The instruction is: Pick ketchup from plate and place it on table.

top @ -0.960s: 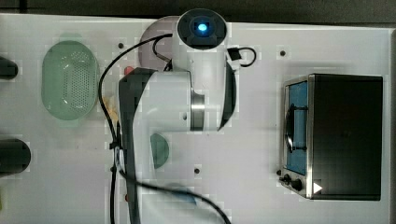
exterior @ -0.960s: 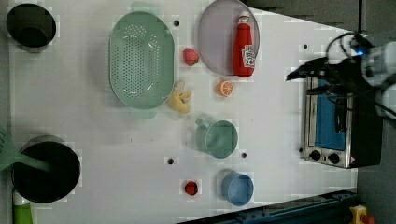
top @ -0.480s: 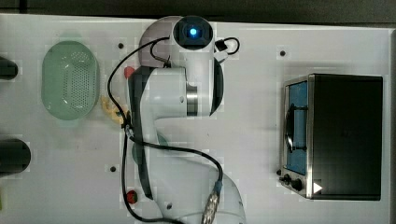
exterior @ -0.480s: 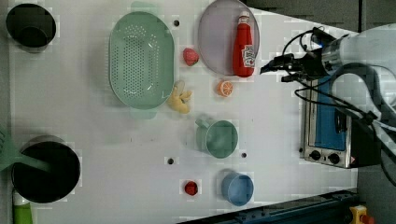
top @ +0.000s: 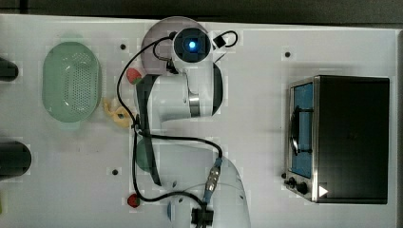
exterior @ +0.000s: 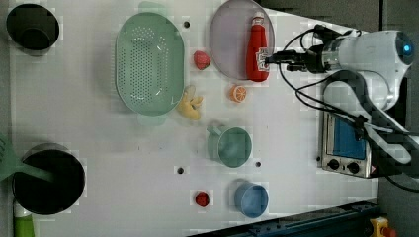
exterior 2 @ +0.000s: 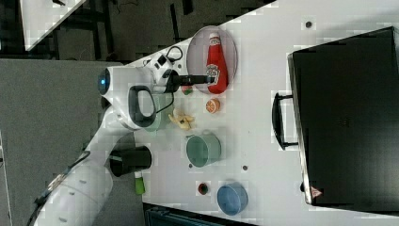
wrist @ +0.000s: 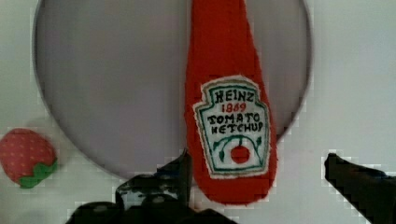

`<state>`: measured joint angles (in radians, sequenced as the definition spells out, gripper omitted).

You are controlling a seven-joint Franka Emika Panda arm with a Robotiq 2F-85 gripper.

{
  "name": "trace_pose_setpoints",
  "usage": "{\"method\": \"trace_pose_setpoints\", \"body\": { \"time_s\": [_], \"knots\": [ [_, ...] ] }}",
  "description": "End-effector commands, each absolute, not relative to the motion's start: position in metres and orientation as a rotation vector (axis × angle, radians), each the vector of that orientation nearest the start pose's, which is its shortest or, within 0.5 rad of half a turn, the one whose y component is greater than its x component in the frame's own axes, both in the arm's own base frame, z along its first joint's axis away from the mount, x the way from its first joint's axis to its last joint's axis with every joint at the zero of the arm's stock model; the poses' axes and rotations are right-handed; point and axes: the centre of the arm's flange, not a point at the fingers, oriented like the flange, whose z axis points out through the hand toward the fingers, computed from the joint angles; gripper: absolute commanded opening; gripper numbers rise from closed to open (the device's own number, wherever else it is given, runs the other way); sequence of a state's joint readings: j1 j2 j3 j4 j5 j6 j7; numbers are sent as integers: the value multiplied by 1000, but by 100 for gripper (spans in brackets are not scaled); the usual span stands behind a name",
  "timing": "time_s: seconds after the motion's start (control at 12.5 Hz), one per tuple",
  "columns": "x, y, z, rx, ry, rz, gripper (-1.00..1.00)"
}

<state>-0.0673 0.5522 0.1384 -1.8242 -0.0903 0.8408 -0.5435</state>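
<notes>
The ketchup (exterior: 257,49) is a soft, fuzzy red bottle that looks like it is made of cloth. It has a stitched white label with green edges and a whitish cap end. It is slim at the cap and fatter at the bottom. It lies flat on the plate (exterior: 227,44), along the edge nearest the robot arm in the left view. Its fat bottom end lies close to the rim. The plate is big, round, flat and smooth, in a pale lilac-grey colour. The surface is wide, flat and white, with a few small dark holes.

The end effector (exterior: 271,58) is black and thin. Its two fingers are spread wide apart. In the wrist view one finger (wrist: 180,170) is on one side of the bottle's fat end and the other finger (wrist: 359,179) is well off to the other side, so the bottle's bottom end sits between them. Nothing is pinched. In the left view the tips reach right up to the label end of the bottle.

A small red strawberry (exterior: 201,59) with a green top sits on the surface just beside the plate. A round orange slice (exterior: 237,93) lies near the bottle's fat end. An oval green colander (exterior: 149,63) full of tiny holes sits farther away.
</notes>
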Motion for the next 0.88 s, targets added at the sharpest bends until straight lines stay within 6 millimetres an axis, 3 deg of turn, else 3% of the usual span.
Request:
{"method": "trace_pose_setpoints", "body": {
  "time_s": [0.08,0.56,0.88],
  "knots": [
    [660,47,220,-3117,49,-106,100],
    [657,51,158,-3097,38,-148,100],
    [657,53,144,-3087,36,-180,100]
  ]
}}
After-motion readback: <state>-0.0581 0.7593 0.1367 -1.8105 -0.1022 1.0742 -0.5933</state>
